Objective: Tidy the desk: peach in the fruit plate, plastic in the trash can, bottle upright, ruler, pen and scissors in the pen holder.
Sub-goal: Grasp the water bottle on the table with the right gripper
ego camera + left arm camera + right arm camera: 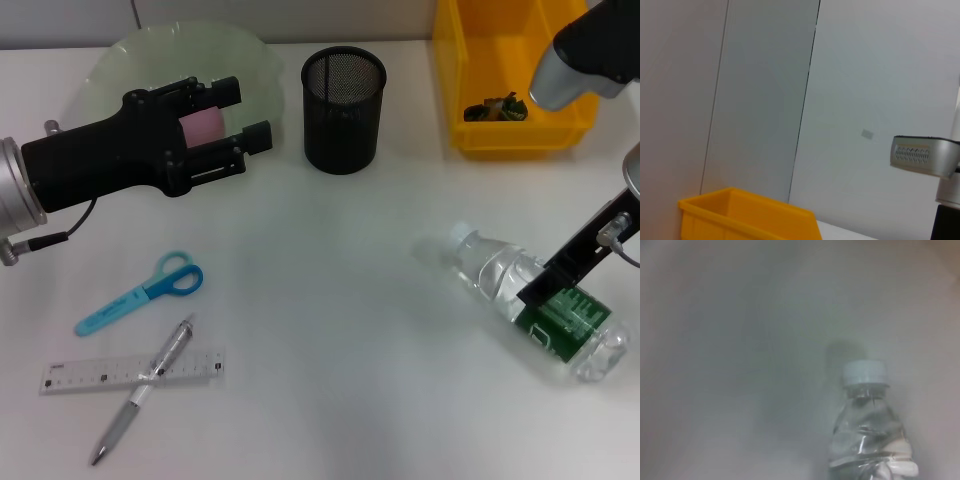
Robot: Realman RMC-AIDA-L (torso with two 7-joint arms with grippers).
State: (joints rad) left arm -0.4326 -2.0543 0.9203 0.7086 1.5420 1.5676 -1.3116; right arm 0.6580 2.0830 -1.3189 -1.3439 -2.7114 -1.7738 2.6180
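My left gripper hangs over the pale green fruit plate at the back left, part open and empty, the pink peach lying in the plate. The clear bottle with a green label lies on its side at the right, white cap toward the table's middle. My right gripper sits down across its middle. The black mesh pen holder stands at the back centre. Blue scissors, a pen and a clear ruler lie at the front left, the pen crossing the ruler. Crumpled plastic lies in the yellow trash can.
The yellow trash can stands at the back right, close behind my right arm. White tabletop stretches between the pen holder, the bottle and the stationery.
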